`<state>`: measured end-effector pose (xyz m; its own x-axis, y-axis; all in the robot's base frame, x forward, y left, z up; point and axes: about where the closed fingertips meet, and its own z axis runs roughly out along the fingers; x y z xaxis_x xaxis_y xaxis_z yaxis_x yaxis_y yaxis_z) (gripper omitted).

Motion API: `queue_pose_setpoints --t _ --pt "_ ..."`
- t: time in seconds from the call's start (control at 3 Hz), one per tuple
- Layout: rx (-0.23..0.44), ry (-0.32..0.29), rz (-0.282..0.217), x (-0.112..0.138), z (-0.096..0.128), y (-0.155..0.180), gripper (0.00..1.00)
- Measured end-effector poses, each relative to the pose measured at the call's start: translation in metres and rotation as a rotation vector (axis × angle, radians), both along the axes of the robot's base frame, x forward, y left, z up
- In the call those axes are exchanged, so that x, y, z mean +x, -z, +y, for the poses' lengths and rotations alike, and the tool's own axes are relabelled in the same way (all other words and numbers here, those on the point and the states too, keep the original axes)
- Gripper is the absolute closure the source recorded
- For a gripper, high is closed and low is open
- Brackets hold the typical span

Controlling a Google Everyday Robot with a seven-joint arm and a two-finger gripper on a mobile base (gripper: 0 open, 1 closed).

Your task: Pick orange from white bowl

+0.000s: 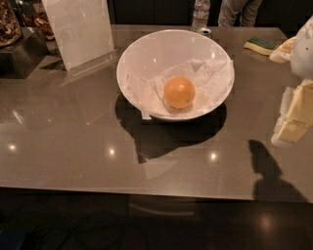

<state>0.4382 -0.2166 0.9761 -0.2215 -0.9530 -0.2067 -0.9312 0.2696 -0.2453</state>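
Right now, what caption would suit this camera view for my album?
Orange on crumpled paper in white bowl; robot hand at picture's right edge.

Worktop (73,141): glossy, grey-brown, with ceiling lights reflected in it.

Sign holder (78,30): clear, upright, holding a pale sheet, at the rear left of the worktop. This is the landmark.

- Dark block (19,56): just left of the sign holder, carrying a container (7,27) of brownish contents.
- Bottle (200,12): clear, upright, well right of the sign holder at the rear edge.
- Can (204,32): just in front of the bottle.
- Sponge (263,45): green and yellow, farther right, lying flat.
- Person's legs (239,10): behind the worktop, right of the bottle.
- Gripper (292,119): far right of the sign holder, at the frame edge.
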Motion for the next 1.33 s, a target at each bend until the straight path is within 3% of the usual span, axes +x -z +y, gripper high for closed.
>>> queue_pose_setpoints --t 0.33,0.67,1.33 --pt "0.003 -0.002 -0.005 0.002 0.001 -0.001 0.00" --pt "0.060 -0.063 0.011 0.026 0.018 0.002 0.00" --pt "0.212 -0.194 0.118 0.094 0.081 0.033 0.00"
